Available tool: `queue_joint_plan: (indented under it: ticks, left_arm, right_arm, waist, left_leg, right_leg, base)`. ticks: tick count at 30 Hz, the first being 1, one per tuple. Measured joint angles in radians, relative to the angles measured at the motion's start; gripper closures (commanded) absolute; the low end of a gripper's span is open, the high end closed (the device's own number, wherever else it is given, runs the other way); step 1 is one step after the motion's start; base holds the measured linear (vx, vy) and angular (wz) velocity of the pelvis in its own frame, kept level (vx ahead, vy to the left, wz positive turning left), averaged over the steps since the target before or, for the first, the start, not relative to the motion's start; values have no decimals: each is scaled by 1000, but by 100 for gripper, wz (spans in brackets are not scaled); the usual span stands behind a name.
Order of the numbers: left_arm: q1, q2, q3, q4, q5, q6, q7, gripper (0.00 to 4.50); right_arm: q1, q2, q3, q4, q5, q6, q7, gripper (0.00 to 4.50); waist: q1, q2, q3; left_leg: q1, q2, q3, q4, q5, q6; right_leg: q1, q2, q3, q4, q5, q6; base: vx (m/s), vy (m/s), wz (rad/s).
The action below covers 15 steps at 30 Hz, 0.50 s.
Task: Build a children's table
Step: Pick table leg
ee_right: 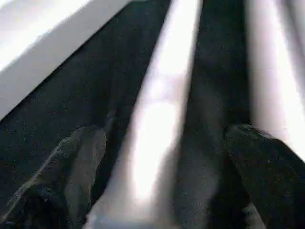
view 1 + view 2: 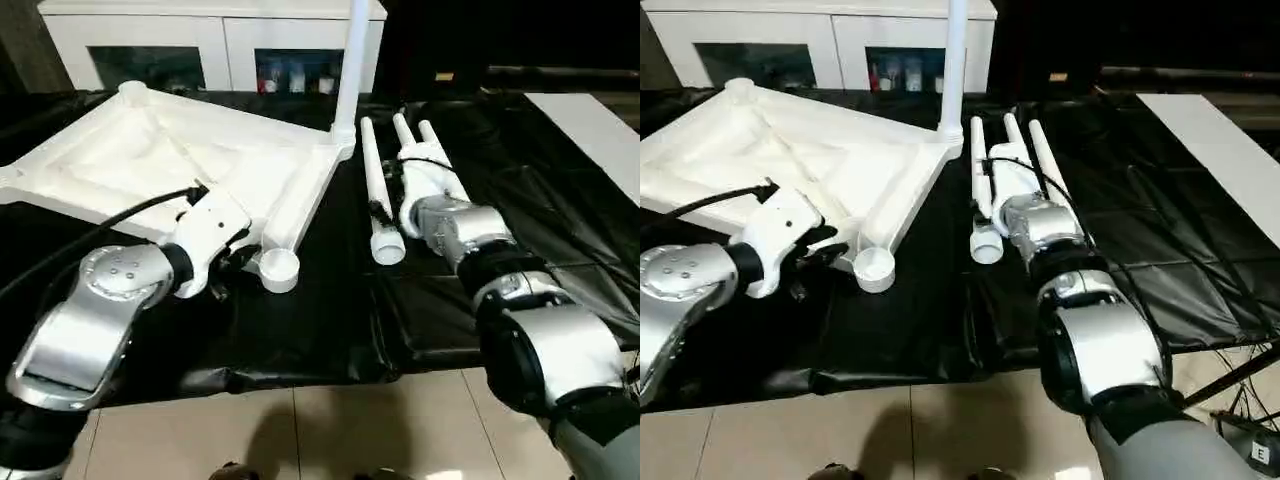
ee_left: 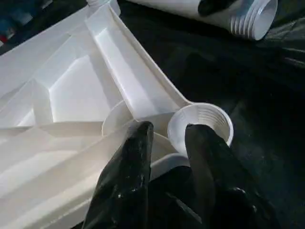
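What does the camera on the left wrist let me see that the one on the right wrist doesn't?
Left wrist view: the left hand straddling the wall of a threaded corner socket on the tabletop, whose ribbed underside faces up. Right wrist view: the right hand wide open over one loose leg, another leg alongside. Both show white table parts on black sheeting.

White ribbed tabletop underside up, near corner socket at the left gripper fingertips, one leg upright in the far socket, three legs flat beneath the right gripper
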State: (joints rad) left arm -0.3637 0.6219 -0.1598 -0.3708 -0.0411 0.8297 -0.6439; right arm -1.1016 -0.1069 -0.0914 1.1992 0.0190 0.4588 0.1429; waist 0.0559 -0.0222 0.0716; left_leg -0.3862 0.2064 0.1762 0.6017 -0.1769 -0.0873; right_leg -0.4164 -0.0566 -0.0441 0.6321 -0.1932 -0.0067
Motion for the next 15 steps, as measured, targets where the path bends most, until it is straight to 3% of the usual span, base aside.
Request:
queue_joint_plan:
  ticks: [6,9,15]
  left_arm:
    - [1,21,0,0,-4,13,-7,309]
    - [0,25,0,0,-4,14,-8,309]
    - [-5,27,0,0,-6,13,-10,309]
  right_arm:
    - [-10,3,-48,96,29,17,61,6]
    - [-11,-7,-45,121,24,32,78,6]
    - [-11,-25,-38,131,9,42,91,55]
  waist:
    - [3,0,1]
    - [3,0,1]
    - [3,0,1]
  left_leg:
    - [-1,0,0,0,0,0]
    - [-1,0,0,0,0,0]
    - [0,0,0,0,0,0]
  right_leg:
    - [0,0,0,0,0,0]
    - [0,0,0,0,0,0]
    - [0,0,0,1,0,0]
  base:
    - [0,0,0]
    - [0,0,0]
    - [0,0,0]
